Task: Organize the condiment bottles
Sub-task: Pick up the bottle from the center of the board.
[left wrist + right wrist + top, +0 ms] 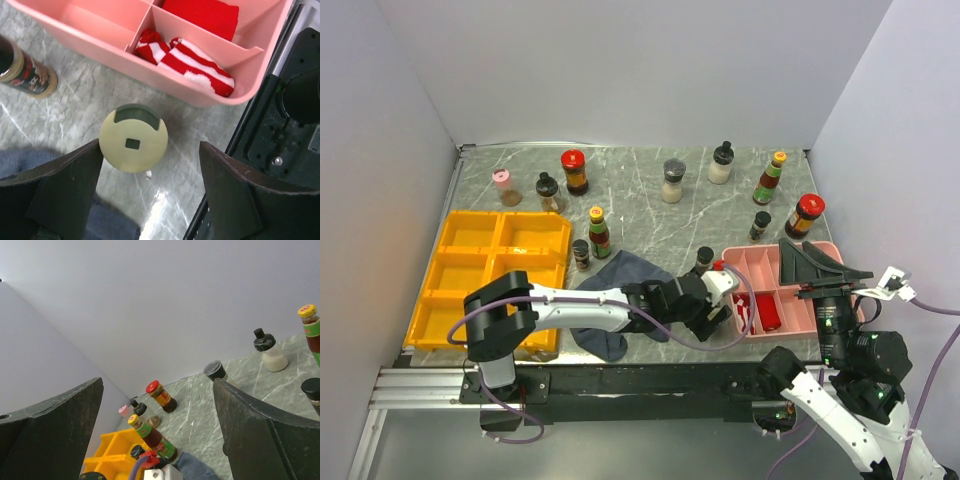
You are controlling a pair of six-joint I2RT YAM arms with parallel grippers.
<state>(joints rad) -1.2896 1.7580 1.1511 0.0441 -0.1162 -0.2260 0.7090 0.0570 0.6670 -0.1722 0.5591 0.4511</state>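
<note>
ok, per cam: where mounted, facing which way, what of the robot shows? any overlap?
Top external: above and behind the bases, looking down on the table; left arm and right arm show.
Left wrist: on the left arm, looking down at a slant at a pale-green-capped jar by the pink tray; left gripper open around it.
Right wrist: on the right arm, near-level toward the back-left corner; right gripper open, empty.
Shared: back-left red-capped jar, in top and right wrist views.

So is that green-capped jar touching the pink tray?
Apart. The left wrist view looks down on the green-capped jar and shows a strip of bare marble between it and the pink tray's wall.
</note>
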